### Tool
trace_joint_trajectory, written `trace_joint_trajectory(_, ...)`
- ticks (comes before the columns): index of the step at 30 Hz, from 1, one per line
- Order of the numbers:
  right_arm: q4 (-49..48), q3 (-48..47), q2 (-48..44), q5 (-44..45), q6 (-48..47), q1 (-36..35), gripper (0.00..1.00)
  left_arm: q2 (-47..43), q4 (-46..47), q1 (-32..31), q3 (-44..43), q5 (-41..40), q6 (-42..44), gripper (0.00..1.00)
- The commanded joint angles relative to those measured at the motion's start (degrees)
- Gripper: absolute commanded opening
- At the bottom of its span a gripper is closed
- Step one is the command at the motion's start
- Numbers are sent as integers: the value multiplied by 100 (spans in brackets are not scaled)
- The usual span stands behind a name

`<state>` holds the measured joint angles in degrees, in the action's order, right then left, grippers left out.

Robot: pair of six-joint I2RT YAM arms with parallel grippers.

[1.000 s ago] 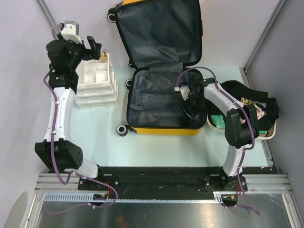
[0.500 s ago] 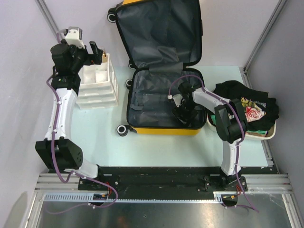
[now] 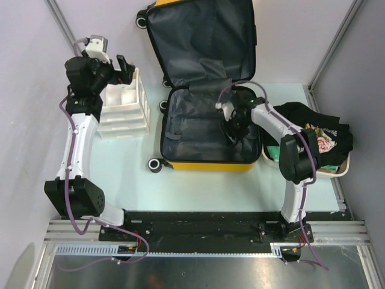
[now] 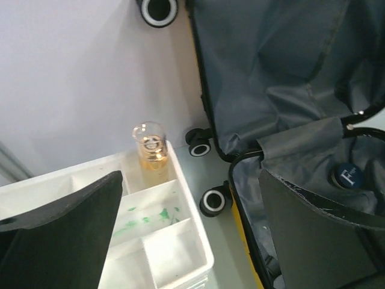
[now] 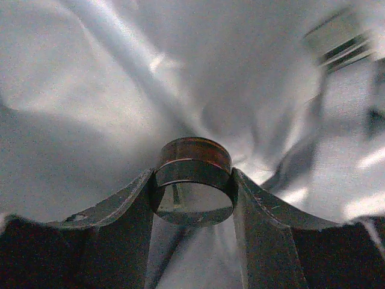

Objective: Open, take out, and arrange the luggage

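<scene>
The yellow suitcase (image 3: 204, 164) lies open on the table, its lid leaning on the back wall and its dark grey lining (image 3: 192, 123) showing. My right gripper (image 3: 231, 122) is inside the base, in its front right part. In the right wrist view it (image 5: 194, 188) is shut on a small round jar (image 5: 194, 174) with a brown rim, held just above the lining (image 5: 90, 90). My left gripper (image 3: 123, 66) hangs open and empty above the white drawer unit (image 3: 123, 108). In the left wrist view it (image 4: 189, 186) hangs over the compartments, with the suitcase (image 4: 271, 54) to the right.
A small bottle of yellow liquid (image 4: 149, 150) stands in the drawer unit's back compartment (image 4: 180, 229). A dark blue round cap (image 4: 349, 176) shows inside the suitcase. A white tub (image 3: 340, 171) at the right holds a black printed shirt (image 3: 313, 126) and green items (image 3: 277, 155).
My right gripper has moved slightly within the near part of the suitcase base. The left arm has shifted only slightly over the drawer unit.
</scene>
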<state>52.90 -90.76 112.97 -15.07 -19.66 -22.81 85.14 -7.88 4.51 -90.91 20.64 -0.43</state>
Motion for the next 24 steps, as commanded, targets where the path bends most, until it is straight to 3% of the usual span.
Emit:
trace_joint_trajectory(1, -421, -837, -653, -1216, 304, 443, 26, -498, 76, -301, 213, 685, 420, 99)
trace_joint_trajectory(8, -1096, -1576, -688, -2894, 1542, 944, 24, -929, 41, -811, 969, 1765, 640, 99)
trace_joint_trajectory(12, -2141, -1427, -899, -4123, 2413, 972, 22, -1245, 41, -1381, 1619, 2382, 1384, 100)
trace_joint_trajectory(15, -2346, -1365, -987, -4564, 2704, 875, 21, -1509, 50, -1881, 2068, 2795, 2211, 100)
trace_joint_trajectory(20, -2030, -1374, -1119, -4023, 2548, 436, 23, -1545, 50, -2665, 2508, 2323, 3074, 99)
trace_joint_trajectory(24, -1635, -1095, -1329, -2753, 2073, 75, 24, -1387, 67, -3175, 2508, 1769, 3084, 95)
